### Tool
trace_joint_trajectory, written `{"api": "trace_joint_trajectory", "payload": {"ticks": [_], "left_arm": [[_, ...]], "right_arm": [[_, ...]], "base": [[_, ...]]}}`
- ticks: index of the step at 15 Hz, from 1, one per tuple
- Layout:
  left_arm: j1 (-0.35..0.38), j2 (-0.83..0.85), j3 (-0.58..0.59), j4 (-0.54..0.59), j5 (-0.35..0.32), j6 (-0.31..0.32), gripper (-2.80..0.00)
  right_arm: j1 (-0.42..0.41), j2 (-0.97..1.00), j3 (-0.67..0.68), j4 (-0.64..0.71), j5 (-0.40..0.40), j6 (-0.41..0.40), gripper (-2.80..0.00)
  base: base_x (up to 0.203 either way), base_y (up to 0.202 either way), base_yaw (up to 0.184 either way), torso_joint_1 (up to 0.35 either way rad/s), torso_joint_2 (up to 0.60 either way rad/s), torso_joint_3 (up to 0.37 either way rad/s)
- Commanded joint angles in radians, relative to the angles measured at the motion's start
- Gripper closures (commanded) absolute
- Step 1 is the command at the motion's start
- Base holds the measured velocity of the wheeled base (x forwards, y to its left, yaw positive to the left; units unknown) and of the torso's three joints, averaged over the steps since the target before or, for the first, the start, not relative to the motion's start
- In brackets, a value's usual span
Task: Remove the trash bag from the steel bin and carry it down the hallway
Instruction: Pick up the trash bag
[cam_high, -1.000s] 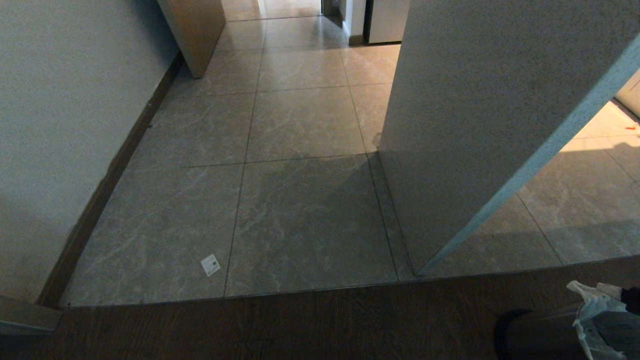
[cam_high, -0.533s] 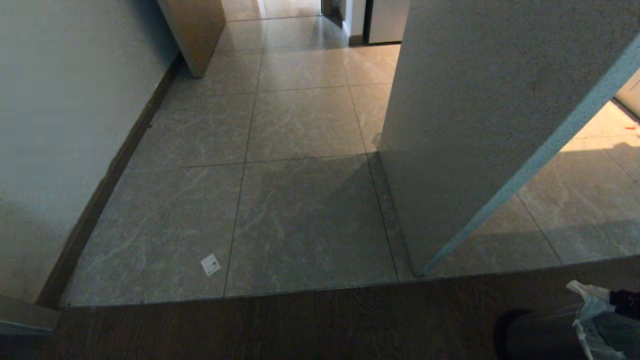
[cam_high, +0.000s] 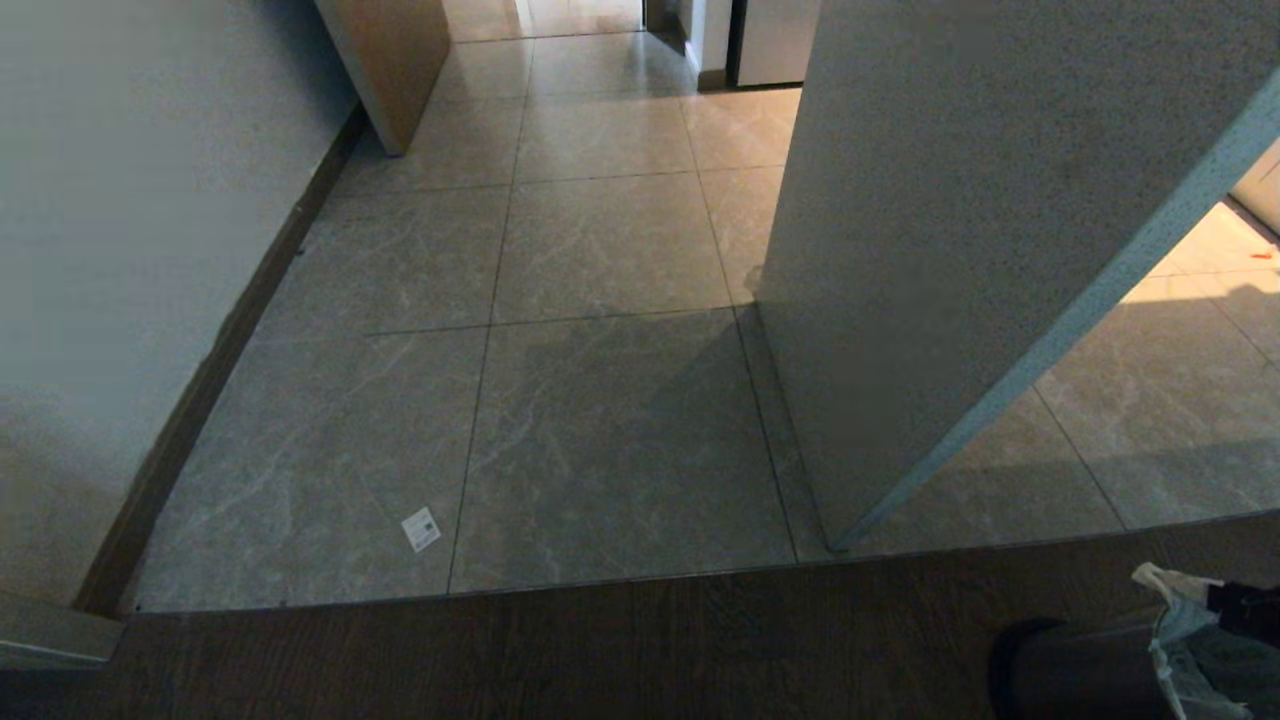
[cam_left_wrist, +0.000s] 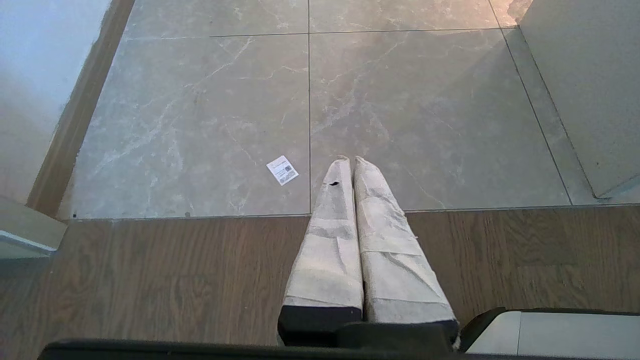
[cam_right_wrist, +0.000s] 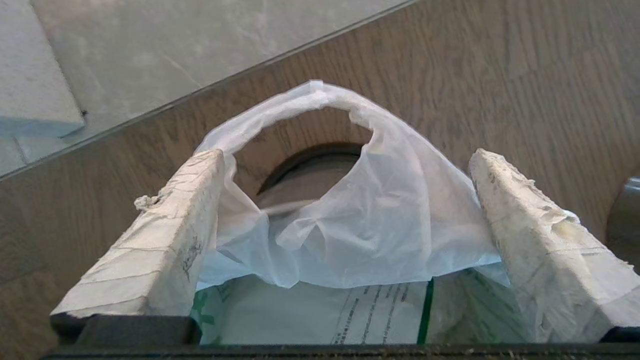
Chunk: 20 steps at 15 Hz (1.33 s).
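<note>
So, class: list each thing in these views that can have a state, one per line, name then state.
Right pincer: open, either side of the bag's handle loop.
Left pincer: shut, empty, above the floor.
Bag: upright in the bin, handle loop raised, not gripped.
Bin: standing on the wood floor, bag inside.

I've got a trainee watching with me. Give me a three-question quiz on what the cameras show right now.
1. True or false: the right hand is clamped shut on the trash bag.
2. Which floor does the steel bin stand on: A tile, B wood-look, C carpet?
3. Fill in: the left hand is ____.

Key: 1 false, its fingers stand wide either side of the bag; 2 B; 3 shut, and empty.
</note>
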Motion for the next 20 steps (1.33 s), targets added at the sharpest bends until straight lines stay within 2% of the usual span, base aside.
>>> {"api": "trace_joint_trajectory", "payload": {"ticks": [1, 5, 6, 15, 18, 20], "left_arm": [[0.0, 0.0, 0.0, 0.0, 0.0, -0.001, 0.0], [0.0, 0.0, 0.0, 0.0, 0.0, -0.001, 0.0], [0.0, 0.0, 0.0, 0.0, 0.0, -0.001, 0.0], [0.0, 0.0, 0.0, 0.0, 0.0, -0.001, 0.0], [0.0, 0.0, 0.0, 0.0, 0.0, -0.001, 0.0], [0.0, 0.0, 0.0, 0.0, 0.0, -0.001, 0.0]], "right_arm": [[0.007, 0.009, 0.013, -0.004, -0.003, -0.003, -2.8], [0.018, 0.017, 0.017, 0.001, -0.022, -0.002, -2.8], [0.018, 0.018, 0.017, 0.002, -0.022, -0.003, 0.0], [0.023, 0.025, 0.02, 0.001, -0.025, -0.016, 0.0], [0.024, 0.01, 0.026, 0.004, -0.077, -0.013, 0.0], [0.023, -0.014, 0.031, 0.008, -0.078, -0.011, 0.0]], "base": [[0.0, 0.0, 0.0, 0.0, 0.0, 0.0], [0.0, 0.0, 0.0, 0.0, 0.0, 0.0], [0.0, 0.0, 0.0, 0.0, 0.0, 0.0], [0.0, 0.0, 0.0, 0.0, 0.0, 0.0], [0.0, 0.0, 0.0, 0.0, 0.0, 0.0], [0.0, 0.0, 0.0, 0.0, 0.0, 0.0]]}}
